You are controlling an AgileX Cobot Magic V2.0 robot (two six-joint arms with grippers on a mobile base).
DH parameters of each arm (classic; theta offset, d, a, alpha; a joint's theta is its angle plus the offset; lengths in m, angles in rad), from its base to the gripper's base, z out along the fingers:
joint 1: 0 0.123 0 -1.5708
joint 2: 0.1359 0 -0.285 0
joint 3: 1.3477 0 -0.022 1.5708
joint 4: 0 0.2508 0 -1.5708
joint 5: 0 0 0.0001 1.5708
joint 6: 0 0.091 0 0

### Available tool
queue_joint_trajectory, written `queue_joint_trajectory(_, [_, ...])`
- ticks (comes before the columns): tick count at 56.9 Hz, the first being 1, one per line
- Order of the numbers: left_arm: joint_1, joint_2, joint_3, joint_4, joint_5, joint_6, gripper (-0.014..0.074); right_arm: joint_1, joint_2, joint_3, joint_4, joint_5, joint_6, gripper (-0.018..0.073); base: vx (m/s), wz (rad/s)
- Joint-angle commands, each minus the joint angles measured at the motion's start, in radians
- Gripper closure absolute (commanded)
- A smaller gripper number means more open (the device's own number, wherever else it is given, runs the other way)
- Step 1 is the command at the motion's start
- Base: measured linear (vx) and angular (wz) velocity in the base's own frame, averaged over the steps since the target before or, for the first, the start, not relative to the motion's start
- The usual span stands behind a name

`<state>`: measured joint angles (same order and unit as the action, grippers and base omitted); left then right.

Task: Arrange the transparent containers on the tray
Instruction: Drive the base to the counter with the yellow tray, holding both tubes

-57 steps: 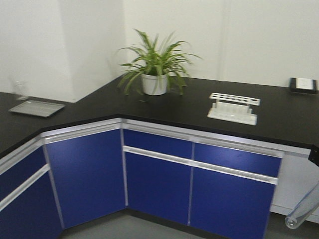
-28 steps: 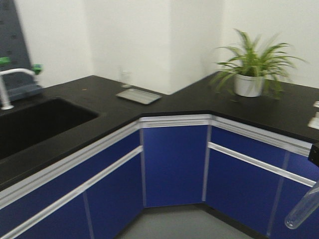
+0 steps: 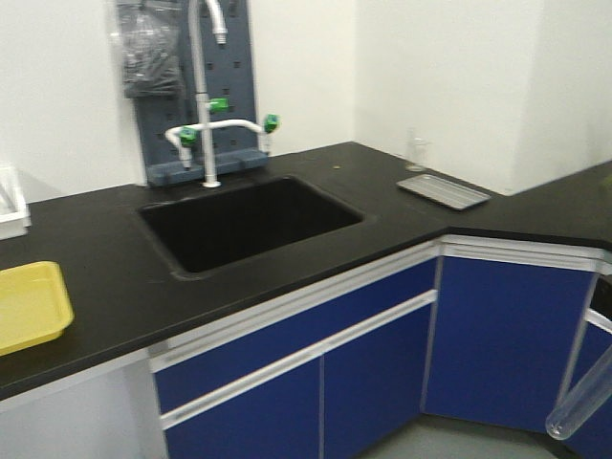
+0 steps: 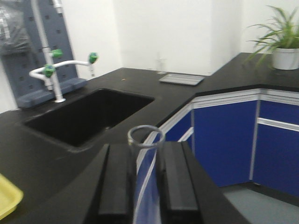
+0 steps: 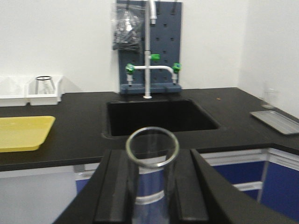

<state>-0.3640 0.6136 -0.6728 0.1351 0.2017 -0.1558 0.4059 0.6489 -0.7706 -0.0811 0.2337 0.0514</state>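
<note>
Each wrist view shows black jaws closed on a clear glass test tube with its open rim facing out. My left gripper (image 4: 145, 158) is shut on one test tube (image 4: 145, 186). My right gripper (image 5: 152, 161) is shut on another test tube (image 5: 152, 186). In the front view a test tube (image 3: 579, 406) sticks out at the lower right corner; the gripper holding it is out of frame. The yellow tray (image 3: 29, 306) lies on the black counter at the far left, also seen as the yellow tray (image 5: 23, 133) and as a corner of the tray (image 4: 8, 198).
A black sink (image 3: 249, 220) with a white tap (image 3: 206, 134) and grey pegboard lies in the counter. A flat metal tray (image 3: 443, 190) rests at the corner. White bins (image 5: 28, 91) and a glass beaker (image 5: 44, 84) stand behind the yellow tray. Blue cabinets (image 3: 382, 363) run below.
The view has swung left: the plant and white rack left the frame, and the sink, tap and yellow tray came in. The tube at lower right keeps its place.
</note>
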Motion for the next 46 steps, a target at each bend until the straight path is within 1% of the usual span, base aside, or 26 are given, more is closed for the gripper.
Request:
queue_joint_trajectory(1, [-0.002,0.0,-0.027,-0.006,-0.081,-0.001,0.0472,-0.006,0.002,-0.03,-0.009,-0.087,-0.003,0.0571,0.08,0.47])
queue_joint_trajectory(46, [-0.002,0.0,-0.027,-0.006,-0.081,-0.001,0.0472,-0.006,0.002,-0.03,-0.009,-0.087,-0.003,0.0571,0.13,0.46])
